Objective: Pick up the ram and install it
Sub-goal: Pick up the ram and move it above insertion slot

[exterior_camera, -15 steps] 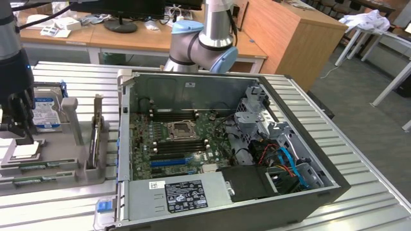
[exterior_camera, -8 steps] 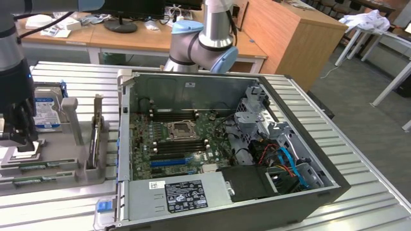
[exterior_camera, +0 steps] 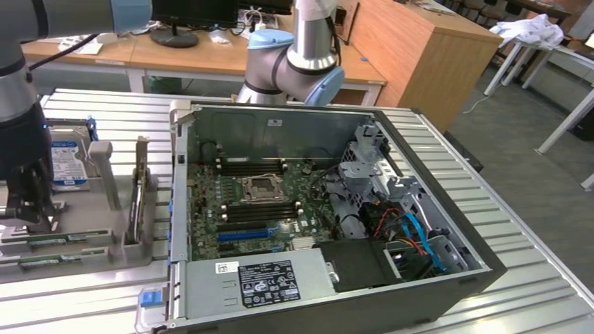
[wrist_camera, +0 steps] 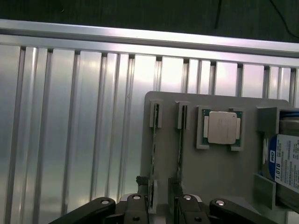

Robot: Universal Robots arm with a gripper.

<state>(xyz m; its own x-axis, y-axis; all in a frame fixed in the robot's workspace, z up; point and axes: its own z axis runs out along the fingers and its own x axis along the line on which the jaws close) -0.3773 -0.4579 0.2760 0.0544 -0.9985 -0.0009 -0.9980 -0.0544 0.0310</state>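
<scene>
Two green ram sticks stand on edge in slots of a grey holder (wrist_camera: 215, 177), one ram stick (wrist_camera: 154, 140) beside the other (wrist_camera: 181, 140). My gripper (wrist_camera: 159, 207) is open just above the holder, its fingers (wrist_camera: 140, 207) straddling the end of the first stick without touching it. In the exterior view the gripper (exterior_camera: 28, 212) hangs over the holder at that view's left, above the ram sticks (exterior_camera: 55, 238). The open computer case (exterior_camera: 186, 209) with its motherboard (exterior_camera: 255, 202) and black memory slots (exterior_camera: 243, 167) lies to the exterior view's right of the holder.
A processor chip (wrist_camera: 223, 127) sits in a recess of the holder, and a silver-and-blue hard drive (wrist_camera: 285, 161) stands at its edge. The holder rests on a ribbed aluminium table (wrist_camera: 70, 116). Desks and a monitor stand behind the arm's base (exterior_camera: 288, 62).
</scene>
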